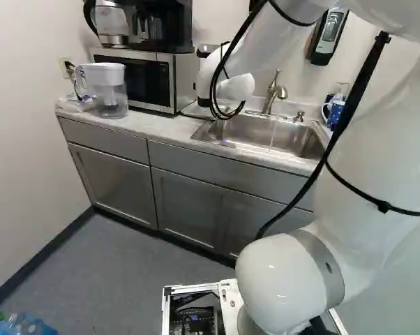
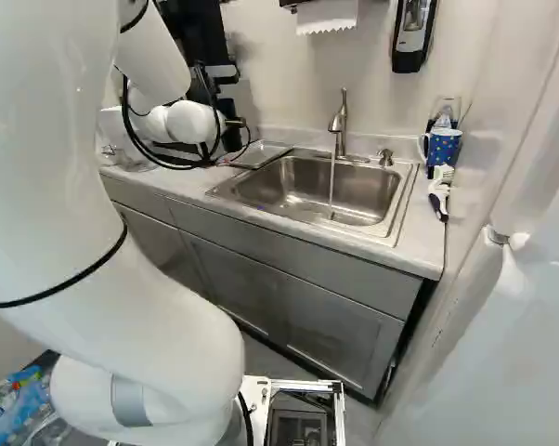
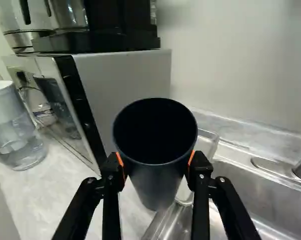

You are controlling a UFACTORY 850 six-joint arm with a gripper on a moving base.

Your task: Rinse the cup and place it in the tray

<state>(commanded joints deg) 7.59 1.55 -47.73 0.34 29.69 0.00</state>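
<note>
Cup [image 3: 156, 175]: dark, gripped in the hand [image 2: 231, 137], mouth turned up toward the wrist view's camera; whether its base touched anything could not be told.
Hand: clamped on the cup, a finger on either side, orange pads [image 3: 120, 159] against its wall.
Tray [image 2: 261, 154]: on the tabletop [image 2: 419, 243], just beside the sink [image 2: 354, 197]; partly hidden behind the cup in the wrist view.
Arm [image 1: 283, 279]: reached out toward the tray side of the sink.
Water [image 2: 331, 186]: ran in a thin stream from the tap [image 2: 339, 121] into the sink.
Pump [image 2: 384, 157]: near the tap, at the sink's back rim.
Microwave [image 1: 146, 78]: on the tabletop, ahead of the cup in the wrist view, coffee maker [image 1: 162, 24] on top.
Pitcher [image 1: 111, 91]: clear, white-lidded, beside the microwave, near the wall.
Mug [image 2: 444, 147]: blue, spotted, past the sink at the right of the right base view.
Brush [image 2: 437, 197]: on the tabletop, near the mug.
Dispenser [image 2: 412, 32]: on the wall above the tabletop.
</note>
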